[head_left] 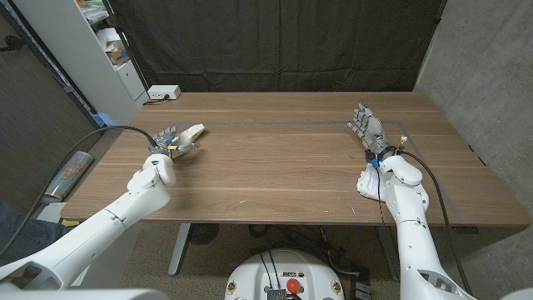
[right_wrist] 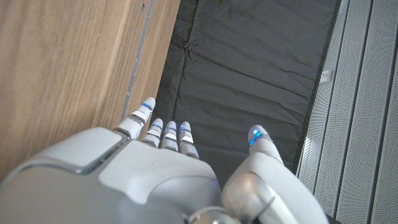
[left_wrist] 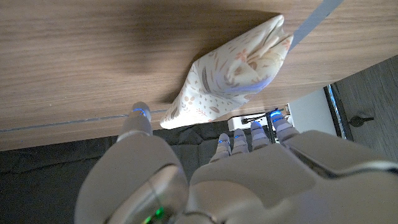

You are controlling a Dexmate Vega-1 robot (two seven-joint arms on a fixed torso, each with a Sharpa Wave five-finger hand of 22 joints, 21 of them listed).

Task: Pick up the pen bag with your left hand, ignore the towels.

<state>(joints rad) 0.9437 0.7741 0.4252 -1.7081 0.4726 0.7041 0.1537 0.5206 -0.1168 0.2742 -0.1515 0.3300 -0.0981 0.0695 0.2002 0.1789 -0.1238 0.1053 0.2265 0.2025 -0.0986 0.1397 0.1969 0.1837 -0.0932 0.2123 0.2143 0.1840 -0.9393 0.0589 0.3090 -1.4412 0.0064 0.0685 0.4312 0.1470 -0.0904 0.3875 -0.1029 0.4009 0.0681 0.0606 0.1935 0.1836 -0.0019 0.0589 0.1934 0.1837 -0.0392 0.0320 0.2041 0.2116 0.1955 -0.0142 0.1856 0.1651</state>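
Note:
The pen bag (head_left: 193, 130) is a small cream pouch with a faint floral print, lying on the wooden table (head_left: 275, 158) at its left side. My left hand (head_left: 169, 142) is right beside it, fingers pointing at it. In the left wrist view the pen bag (left_wrist: 233, 71) lies just past my fingertips (left_wrist: 252, 134), with the thumb on one side and the other fingers on the other, spread and not closed on it. My right hand (head_left: 366, 127) stands at the table's right side with its fingers stretched out and nothing in it.
A white crumpled lump (head_left: 366, 182), perhaps a towel, lies beside my right wrist. A white box (head_left: 162, 92) sits at the far left corner. White shelves (head_left: 108, 42) stand beyond the left edge, a black curtain (head_left: 275, 42) behind the table.

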